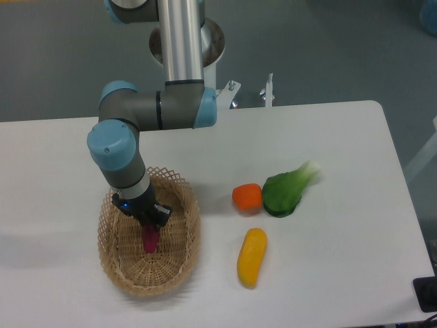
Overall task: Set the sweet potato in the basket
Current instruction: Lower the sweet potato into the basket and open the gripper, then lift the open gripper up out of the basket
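Camera view from above the table shows the sweet potato (149, 240) hanging magenta below the fingertips, its upper end pinched between them and its lower end pointing down at the basket floor. It sits inside the rim of the basket (184, 249), roughly over the middle of the woven bottom. Whether its tip already touches the weave or hangs just above it cannot be told from this angle.

The gripper (151, 230) is narrowed around the vegetable, holding it; the dark fingers are close together with only the purple piece between them. The arm's wrist leans in from the upper left of the fingers, so part of the basket's far rim is hidden behind it.

Well away to the right of the fingers lie the other items, all outside the basket: an orange rounded vegetable (247, 197), touching or just beside a green leafy vegetable (287, 190), and nearer the front edge a yellow oblong vegetable (252, 257). All rest on the white table (341, 273).

As a judgement, the carry is done and the piece is over its target. What is left is to let go, so that it lies in the basket on its own, and then to lift the fingers clear of the rim.
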You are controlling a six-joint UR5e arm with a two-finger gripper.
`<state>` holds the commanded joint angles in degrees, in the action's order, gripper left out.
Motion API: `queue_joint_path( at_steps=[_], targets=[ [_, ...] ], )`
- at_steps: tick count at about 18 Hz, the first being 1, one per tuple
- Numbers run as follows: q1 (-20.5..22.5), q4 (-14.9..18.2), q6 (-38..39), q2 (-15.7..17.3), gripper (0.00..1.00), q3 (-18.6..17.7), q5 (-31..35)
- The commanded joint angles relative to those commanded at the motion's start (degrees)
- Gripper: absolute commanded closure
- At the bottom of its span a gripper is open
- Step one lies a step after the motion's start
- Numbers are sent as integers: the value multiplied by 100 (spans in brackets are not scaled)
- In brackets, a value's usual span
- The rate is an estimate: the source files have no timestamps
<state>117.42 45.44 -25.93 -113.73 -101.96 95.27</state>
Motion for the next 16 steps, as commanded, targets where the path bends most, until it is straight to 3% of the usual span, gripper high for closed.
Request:
queue_joint_path(
  at_steps=[2, 8, 16],
  targets=[
    [9, -9, -79, 35, 0, 53, 166],
    [280, -26, -44, 176, 0, 343, 290],
    [1650, -9, -1018, 597, 0, 659, 211]
  ],
)
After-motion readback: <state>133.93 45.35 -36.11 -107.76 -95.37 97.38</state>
